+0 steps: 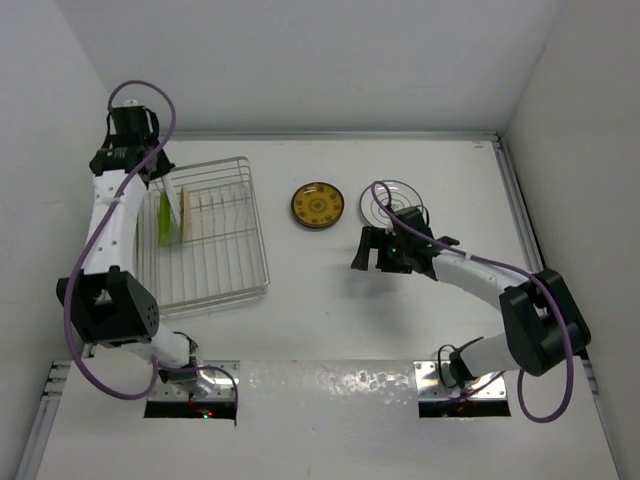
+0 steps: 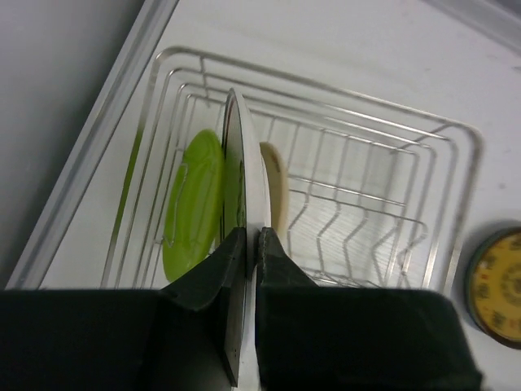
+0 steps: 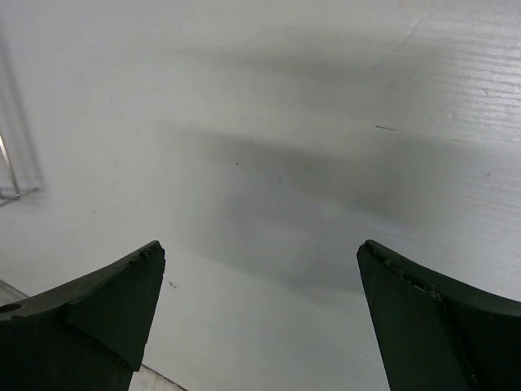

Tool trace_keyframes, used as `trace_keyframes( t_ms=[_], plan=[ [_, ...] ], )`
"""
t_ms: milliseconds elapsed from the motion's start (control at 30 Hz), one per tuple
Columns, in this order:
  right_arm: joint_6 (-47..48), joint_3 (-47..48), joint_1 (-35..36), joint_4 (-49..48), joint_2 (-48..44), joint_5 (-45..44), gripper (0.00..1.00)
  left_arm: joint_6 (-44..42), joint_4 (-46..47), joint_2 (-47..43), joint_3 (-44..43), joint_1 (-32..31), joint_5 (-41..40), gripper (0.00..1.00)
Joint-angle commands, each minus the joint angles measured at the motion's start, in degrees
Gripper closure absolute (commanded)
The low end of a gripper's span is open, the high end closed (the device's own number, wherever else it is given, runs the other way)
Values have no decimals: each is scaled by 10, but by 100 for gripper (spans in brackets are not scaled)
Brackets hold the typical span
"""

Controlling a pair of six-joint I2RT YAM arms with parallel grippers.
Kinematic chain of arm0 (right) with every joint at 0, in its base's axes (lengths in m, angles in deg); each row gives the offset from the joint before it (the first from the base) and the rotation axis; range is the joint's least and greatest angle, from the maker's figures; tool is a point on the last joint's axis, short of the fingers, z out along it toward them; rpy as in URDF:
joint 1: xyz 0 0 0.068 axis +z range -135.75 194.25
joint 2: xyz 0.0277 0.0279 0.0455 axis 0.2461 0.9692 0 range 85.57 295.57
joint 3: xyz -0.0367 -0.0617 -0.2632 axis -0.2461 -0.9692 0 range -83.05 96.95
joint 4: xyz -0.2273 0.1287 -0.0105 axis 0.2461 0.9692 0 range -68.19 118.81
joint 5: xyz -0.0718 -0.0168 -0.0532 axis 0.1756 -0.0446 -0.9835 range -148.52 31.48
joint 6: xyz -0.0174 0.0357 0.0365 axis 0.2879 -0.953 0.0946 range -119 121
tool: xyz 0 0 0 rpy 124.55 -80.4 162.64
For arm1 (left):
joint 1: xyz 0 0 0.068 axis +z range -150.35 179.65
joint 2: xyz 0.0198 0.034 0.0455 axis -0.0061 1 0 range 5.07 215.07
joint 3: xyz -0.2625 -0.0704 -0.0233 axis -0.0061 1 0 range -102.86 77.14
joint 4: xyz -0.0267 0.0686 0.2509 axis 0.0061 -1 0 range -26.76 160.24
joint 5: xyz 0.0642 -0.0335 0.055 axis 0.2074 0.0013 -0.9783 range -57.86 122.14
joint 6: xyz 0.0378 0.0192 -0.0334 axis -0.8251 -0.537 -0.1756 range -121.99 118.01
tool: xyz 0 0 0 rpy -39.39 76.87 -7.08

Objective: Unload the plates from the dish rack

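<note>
My left gripper clamps a white plate edge-on over the dish rack; lime green plate stands at rack's left; right gripper gapes wide over bare table

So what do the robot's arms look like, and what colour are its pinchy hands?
The left arm and the right arm are white tubes with chunky black joints. A purple cable loops along each one. The left gripper and the right gripper are black, each with two wedge-shaped fingers.
</note>
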State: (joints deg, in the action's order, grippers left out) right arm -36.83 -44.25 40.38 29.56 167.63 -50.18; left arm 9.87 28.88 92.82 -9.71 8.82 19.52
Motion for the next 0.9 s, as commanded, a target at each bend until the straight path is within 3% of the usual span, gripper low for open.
trace_keyframes(
  t_ms=[0,167,267,367,433,467,600,800,867],
  plan=[
    [-8,14,5,-6,-37,18,1,-9,-13,-53,-83,5,25,100],
    [-16,35,6,0,-90,24,1,-11,-56,-62,-183,-26,86,100],
    [-16,29,5,-42,-122,57,1,4,-35,-74,-191,-62,108,100],
    [-11,28,5,-86,-159,80,1,-32,-4,-78,-182,-202,121,100],
    [-2,66,2,-44,-170,41,1,-63,25,-89,-162,-269,56,100],
    [2,102,-2,10,-172,6,1,-80,59,-106,-101,-325,12,100],
    [-40,151,-53,76,-182,-22,1,-113,128,-139,-16,-411,-59,100],
    [-95,208,-186,70,-159,104,1,-223,217,-170,74,-577,-182,100],
    [-90,239,-191,81,-133,180,1,-283,250,-169,111,-653,-220,100]
  ],
)
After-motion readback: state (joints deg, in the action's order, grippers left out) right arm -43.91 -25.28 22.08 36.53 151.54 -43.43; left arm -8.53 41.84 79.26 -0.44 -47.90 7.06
